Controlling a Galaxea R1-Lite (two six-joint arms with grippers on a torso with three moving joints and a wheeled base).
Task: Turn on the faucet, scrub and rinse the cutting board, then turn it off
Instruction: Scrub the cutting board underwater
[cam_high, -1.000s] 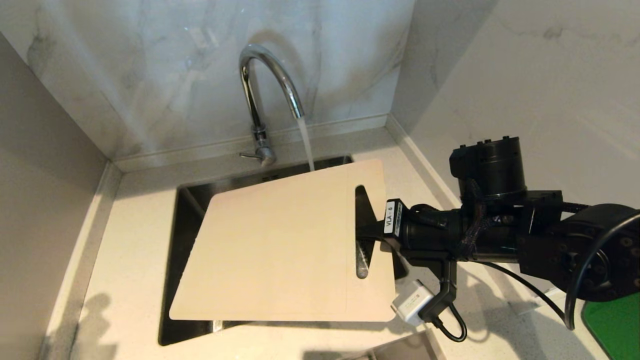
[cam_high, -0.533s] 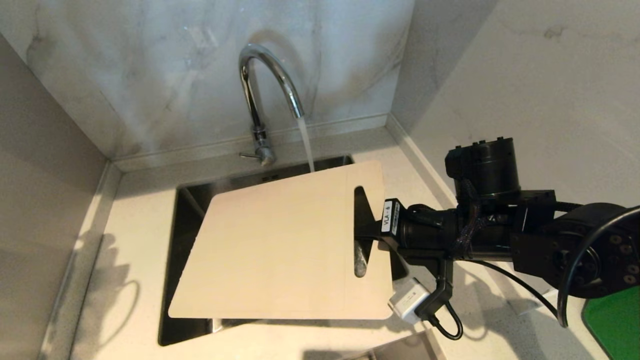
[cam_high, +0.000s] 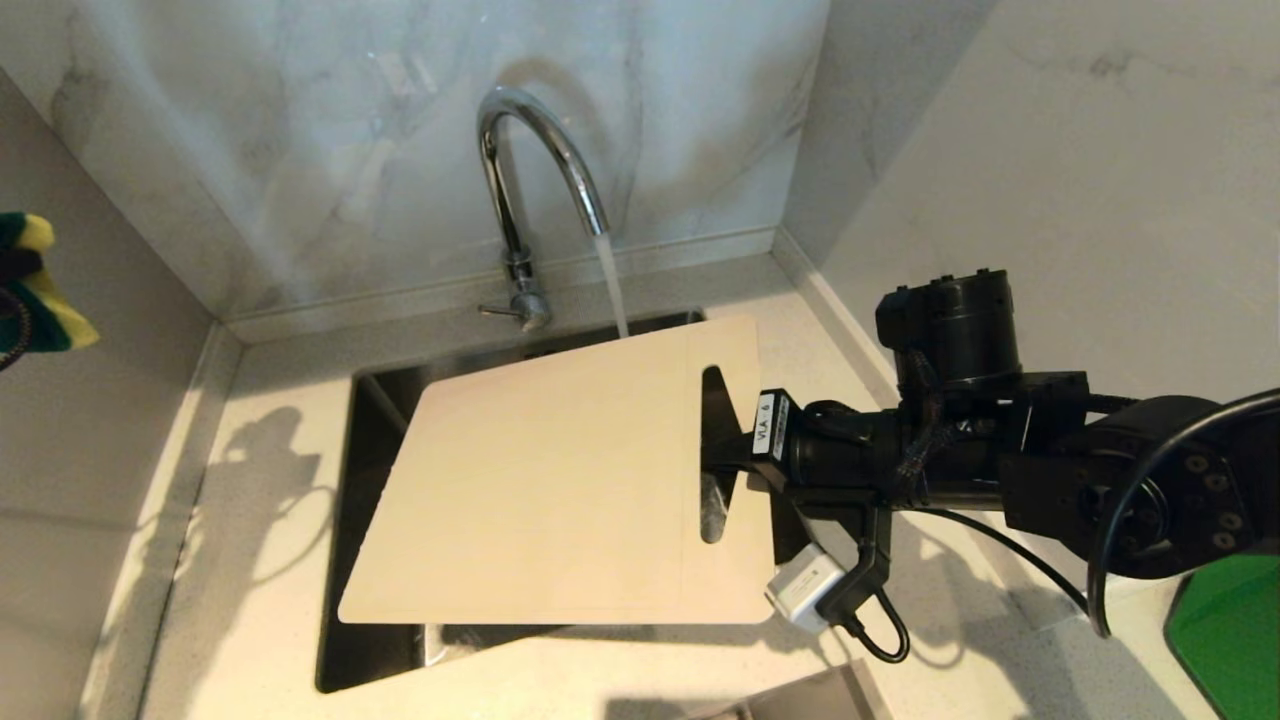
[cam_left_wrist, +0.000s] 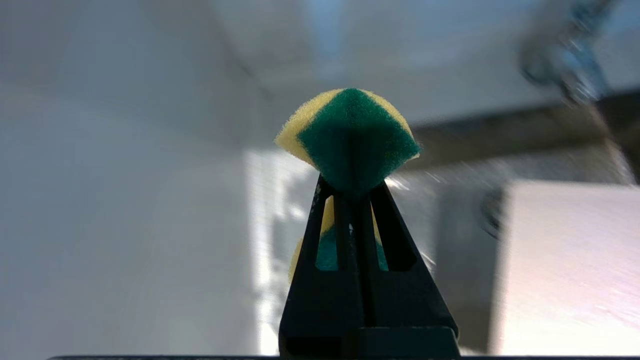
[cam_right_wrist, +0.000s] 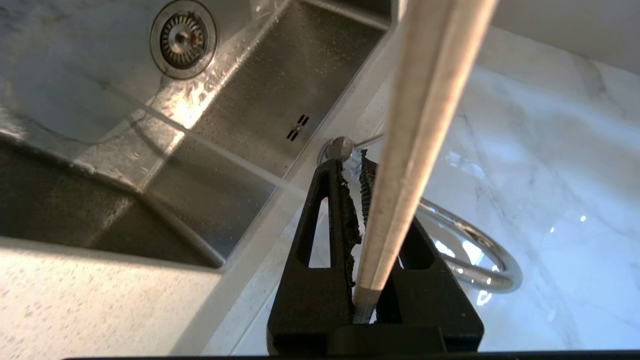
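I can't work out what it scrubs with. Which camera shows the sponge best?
The left wrist view: the green and yellow sponge fills its centre, pinched in the left gripper. The head view catches only a corner at its left edge. The right wrist view shows none of it.

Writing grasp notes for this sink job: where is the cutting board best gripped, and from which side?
Grip the cutting board at its handle end, on the strip by the slanted slot, coming from the robot's right. That thin edge fits between fingers, as the right claw shows, and leaves the broad face free.
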